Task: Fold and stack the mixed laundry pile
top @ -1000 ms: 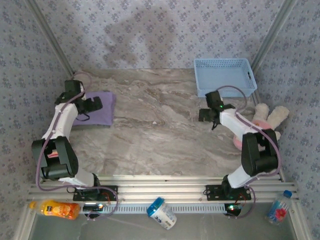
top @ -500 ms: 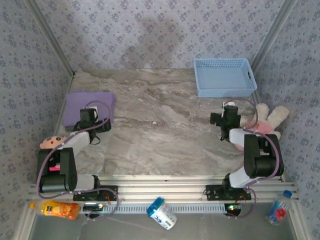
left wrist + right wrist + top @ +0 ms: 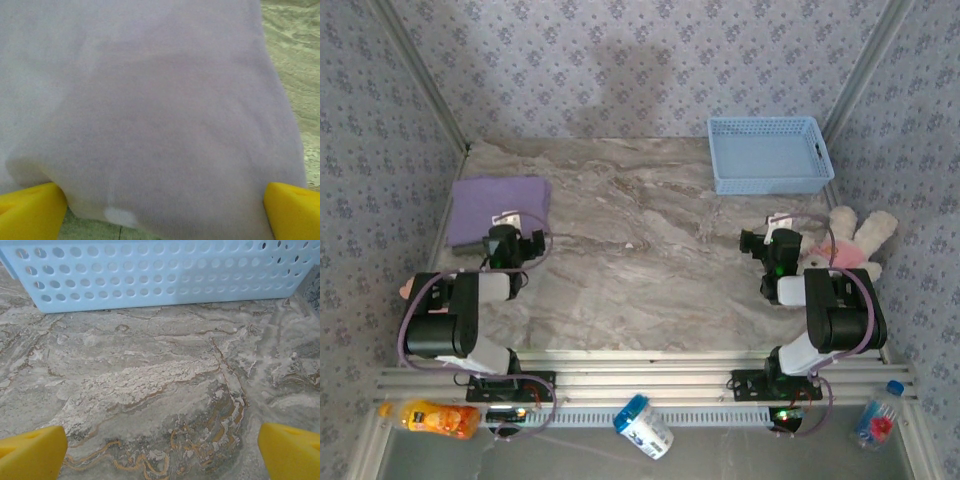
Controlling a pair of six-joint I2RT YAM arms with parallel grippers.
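The laundry pile shows as a folded lavender-purple garment (image 3: pixel 498 207) lying flat at the table's far left. My left gripper (image 3: pixel 513 244) hovers low at its near edge, jaws wide open. In the left wrist view the purple cloth (image 3: pixel 150 100) spreads ahead of the gripper (image 3: pixel 162 220), its near hem lying between the yellow fingertips (image 3: pixel 30 210) with nothing clamped. My right gripper (image 3: pixel 768 241) sits low over bare marble on the right side, also open. The right wrist view has that gripper (image 3: pixel 160 455) with only tabletop between its yellow fingertips (image 3: pixel 292 450).
A light blue lattice basket (image 3: pixel 770 155) stands at the back right, its wall (image 3: pixel 150 275) just ahead of the right gripper. A pink-and-white plush toy (image 3: pixel 855 240) lies at the right edge. An orange bottle (image 3: pixel 440 418) and a white can (image 3: pixel 643 425) lie beyond the near rail.
Both arms have folded back toward their bases. The left gripper sank lower at the purple garment's near edge; the right gripper pulled back toward the plush toy. Both stayed open.
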